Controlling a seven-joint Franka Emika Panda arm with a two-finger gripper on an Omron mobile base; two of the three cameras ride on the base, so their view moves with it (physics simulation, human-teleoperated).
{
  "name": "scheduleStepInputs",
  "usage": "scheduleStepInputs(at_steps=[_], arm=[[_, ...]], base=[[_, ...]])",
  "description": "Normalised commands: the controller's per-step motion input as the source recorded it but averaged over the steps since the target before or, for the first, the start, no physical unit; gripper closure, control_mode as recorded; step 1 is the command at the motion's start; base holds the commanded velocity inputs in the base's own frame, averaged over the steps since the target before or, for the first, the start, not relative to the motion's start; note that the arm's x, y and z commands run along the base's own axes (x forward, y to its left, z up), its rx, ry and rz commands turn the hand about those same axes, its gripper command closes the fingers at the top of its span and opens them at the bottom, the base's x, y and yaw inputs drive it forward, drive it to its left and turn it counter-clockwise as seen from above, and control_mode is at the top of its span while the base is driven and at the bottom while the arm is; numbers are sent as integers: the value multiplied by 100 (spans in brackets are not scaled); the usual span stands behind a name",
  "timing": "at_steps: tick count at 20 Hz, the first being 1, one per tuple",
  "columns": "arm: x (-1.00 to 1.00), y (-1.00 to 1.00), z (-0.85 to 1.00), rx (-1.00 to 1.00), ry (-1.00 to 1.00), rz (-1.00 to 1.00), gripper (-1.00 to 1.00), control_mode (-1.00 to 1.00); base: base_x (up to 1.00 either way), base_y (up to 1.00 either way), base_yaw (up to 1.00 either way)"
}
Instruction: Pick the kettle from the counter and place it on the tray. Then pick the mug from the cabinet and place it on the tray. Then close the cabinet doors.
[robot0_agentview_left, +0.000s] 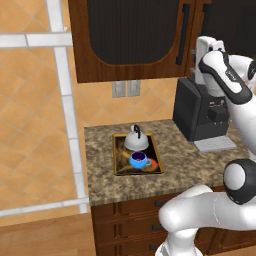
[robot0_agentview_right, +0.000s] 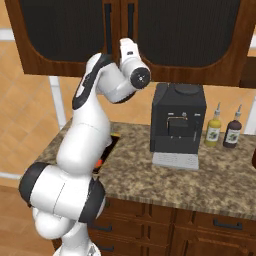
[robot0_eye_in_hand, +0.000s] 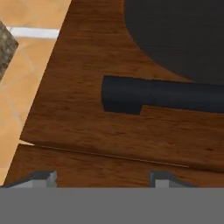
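Both the kettle (robot0_agentview_left: 136, 139) and mug (robot0_agentview_left: 139, 159) sit on the tray (robot0_agentview_left: 119, 169), so the tool (robot0_eye_in_hand: 103, 177), tips apart, faces the cabinet doors (robot0_eye_in_hand: 109, 131) to close them.

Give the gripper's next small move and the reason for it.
Probably a short retreat from the cabinet doors: both look shut, the kettle and mug already sit on the tray, and the open gripper grips nothing at the bar handle.
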Motion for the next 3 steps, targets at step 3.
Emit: scheduleStepInputs(at_steps=[3], arm=[[24,1,-2,-7,0,-4,-100,-100]], base=[[0,0,0]])
